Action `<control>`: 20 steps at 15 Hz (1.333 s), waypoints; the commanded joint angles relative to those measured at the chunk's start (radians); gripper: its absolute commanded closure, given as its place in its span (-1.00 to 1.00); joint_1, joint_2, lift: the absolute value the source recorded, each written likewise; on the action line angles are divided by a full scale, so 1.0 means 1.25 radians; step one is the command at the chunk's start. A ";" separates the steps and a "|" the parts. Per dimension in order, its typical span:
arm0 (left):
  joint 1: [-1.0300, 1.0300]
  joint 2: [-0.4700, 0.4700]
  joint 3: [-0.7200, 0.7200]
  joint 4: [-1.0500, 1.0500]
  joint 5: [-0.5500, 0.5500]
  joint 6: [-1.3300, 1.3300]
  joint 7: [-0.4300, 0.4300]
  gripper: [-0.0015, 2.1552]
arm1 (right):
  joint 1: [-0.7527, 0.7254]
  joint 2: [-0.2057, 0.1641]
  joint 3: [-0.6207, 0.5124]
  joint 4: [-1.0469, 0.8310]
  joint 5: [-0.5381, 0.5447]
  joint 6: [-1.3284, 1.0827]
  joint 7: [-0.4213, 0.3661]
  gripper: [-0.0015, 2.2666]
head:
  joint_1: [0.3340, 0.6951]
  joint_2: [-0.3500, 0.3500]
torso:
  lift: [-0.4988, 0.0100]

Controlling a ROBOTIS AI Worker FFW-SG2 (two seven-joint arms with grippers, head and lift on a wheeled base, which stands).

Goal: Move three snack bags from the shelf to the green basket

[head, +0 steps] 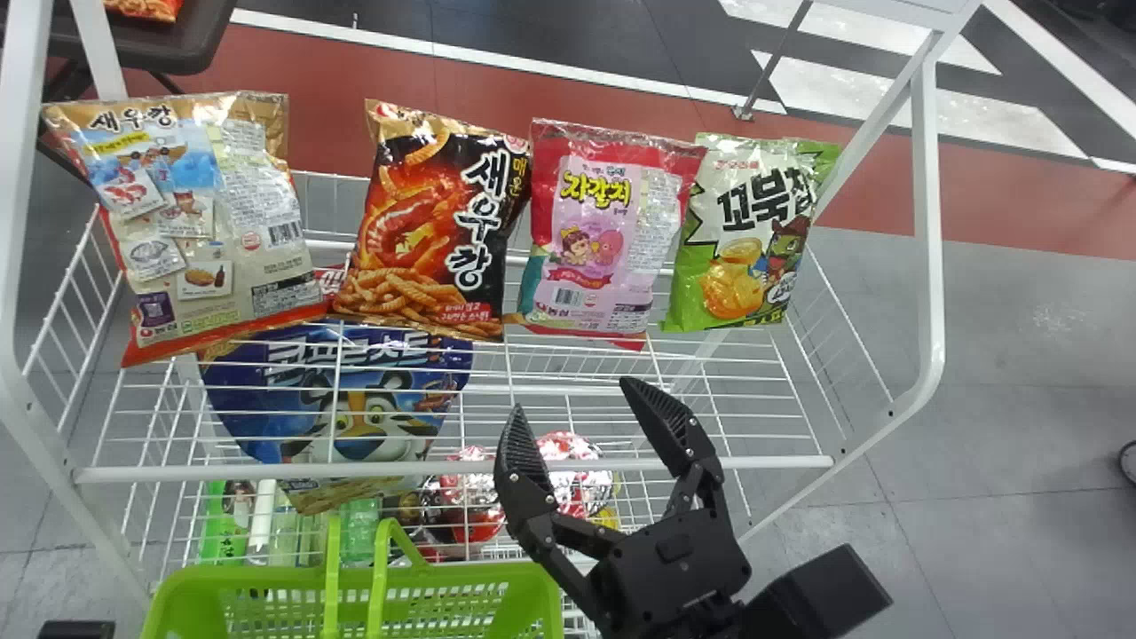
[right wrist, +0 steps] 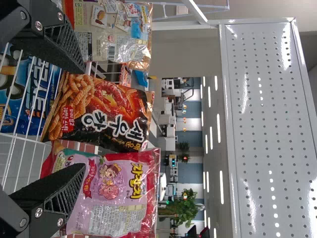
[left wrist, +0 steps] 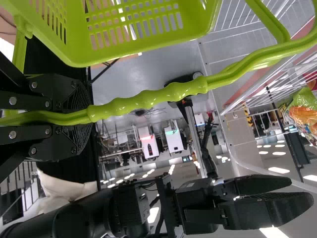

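Observation:
Open and empty, my right gripper (head: 571, 398) is in front of the upper shelf, nearer to me than the snack bags. Four stand in a row: beige (head: 209, 222), black-and-orange (head: 426, 231), pink (head: 603, 235) and green (head: 750, 235). In the right wrist view, my right gripper (right wrist: 83, 118) has its fingers apart before the black-and-orange bag (right wrist: 106, 106) and pink bag (right wrist: 119, 191). The green basket (head: 266, 579) is below the shelf front, at lower left. In the left wrist view, my left gripper (left wrist: 90, 114) is shut on the handle of the basket (left wrist: 124, 55).
White wire shelving (head: 453, 465) with side posts surrounds the bags. A blue bag (head: 355, 390) sits below the upper tier, with round red-and-white packs (head: 572, 461) and green bottles (head: 359, 532) lower down. A white perforated panel (right wrist: 270, 129) is above the bags.

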 commanded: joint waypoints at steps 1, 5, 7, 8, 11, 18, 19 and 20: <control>0.001 0.000 -0.002 -0.001 0.000 0.000 0.001 0.82 | 0.000 0.000 0.000 0.000 -0.001 0.000 0.000 -0.85 | 1.00 -1.00 | 0.77; 0.001 0.000 -0.005 -0.006 -0.001 0.002 0.009 0.82 | 0.001 0.001 -0.003 0.008 -0.011 0.000 -0.001 -0.85 | 1.00 -1.00 | 0.77; 0.001 0.000 -0.007 -0.007 -0.001 0.002 0.009 0.82 | 0.002 0.004 -0.006 0.008 -0.017 0.000 -0.004 -0.85 | 1.00 -1.00 | 0.77; 0.001 0.000 -0.005 -0.007 -0.001 0.002 0.009 0.82 | 0.002 0.004 -0.006 0.008 -0.018 0.000 -0.004 -0.85 | 1.00 -1.00 | 0.77; 0.001 0.000 -0.007 -0.007 -0.001 0.002 0.007 0.82 | 0.002 0.004 -0.006 0.008 -0.017 -0.002 -0.004 -0.85 | 1.00 -1.00 | 0.77; -0.002 0.002 -0.007 -0.006 -0.001 0.002 0.011 0.82 | 0.002 0.004 -0.012 0.008 -0.018 -0.002 -0.004 -0.85 | 1.00 -1.00 | 0.77; -0.004 0.002 -0.008 -0.006 -0.001 0.002 0.012 0.82 | 0.002 0.004 -0.012 0.008 -0.018 -0.002 -0.004 -0.85 | 1.00 -1.00 | 0.77; -0.004 0.004 -0.008 -0.006 -0.001 0.002 0.012 0.82 | 0.002 0.004 -0.012 0.008 -0.020 -0.002 -0.004 -0.85 | 1.00 -1.00 | 0.77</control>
